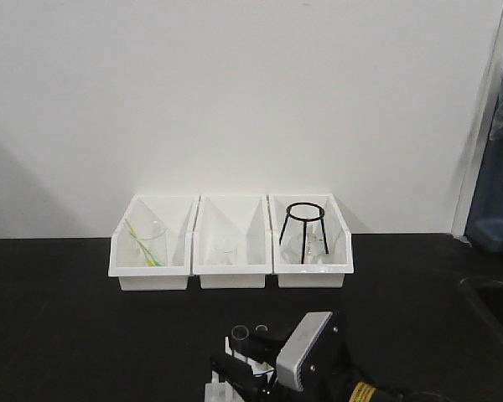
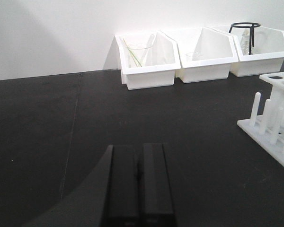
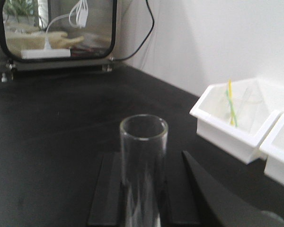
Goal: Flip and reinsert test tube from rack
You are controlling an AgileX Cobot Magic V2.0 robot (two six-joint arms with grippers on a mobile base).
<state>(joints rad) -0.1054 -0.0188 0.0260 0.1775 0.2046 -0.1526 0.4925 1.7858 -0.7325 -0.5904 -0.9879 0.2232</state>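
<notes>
A clear glass test tube [image 3: 143,170] stands upright with its open mouth up, and my right gripper [image 3: 143,157] is shut on it, one dark finger [image 3: 109,189] on each side. In the front view the test tube [image 1: 241,333] and right gripper [image 1: 239,367] are at the bottom centre, just over the white rack [image 1: 211,391], which is mostly hidden behind the arm. The left wrist view shows the rack [image 2: 274,118] at the right edge, with round holes on top and thin pegs along its side. My left gripper [image 2: 138,156] is shut and empty, low over the black table, left of the rack.
Three white open-front bins [image 1: 231,272] line the back wall: the left holds a beaker with a yellow-green stick [image 1: 142,243], the middle a small glass, the right a black wire stand [image 1: 303,230]. A windowed box [image 3: 57,33] with cables stands beyond the right gripper.
</notes>
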